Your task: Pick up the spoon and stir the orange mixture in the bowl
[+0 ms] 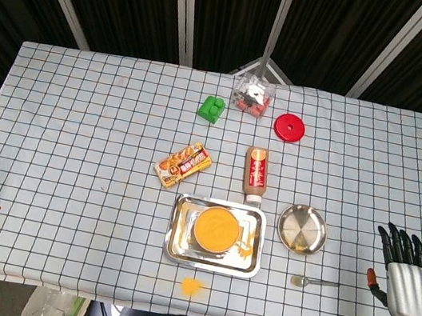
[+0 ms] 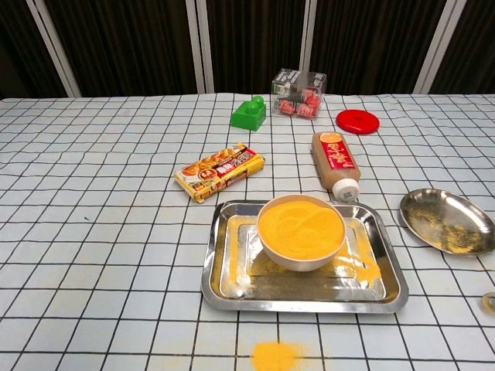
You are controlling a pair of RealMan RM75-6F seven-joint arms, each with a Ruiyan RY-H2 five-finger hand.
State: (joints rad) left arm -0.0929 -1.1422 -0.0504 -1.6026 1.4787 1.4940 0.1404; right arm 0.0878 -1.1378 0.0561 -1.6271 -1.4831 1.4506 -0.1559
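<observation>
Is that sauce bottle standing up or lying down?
Lying down: the bottle rests on its side on the cloth, cap toward the tray.

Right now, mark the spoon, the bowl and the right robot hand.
spoon (image 1: 315,282), head view, on the handle near the spoon's head.
bowl (image 2: 301,229), chest view, on the orange mixture inside.
right robot hand (image 1: 406,286), head view, on the back of the palm.

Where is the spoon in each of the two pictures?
Head view: the spoon lies flat on the checked tablecloth, low right, just below the round metal plate, handle pointing right.
Chest view: only a sliver shows at the right edge, below the metal plate; probably the spoon's bowl, but too cropped to be sure.
Shared landmark: the steel tray holding the bowl of orange mixture, left of the spoon.
</observation>
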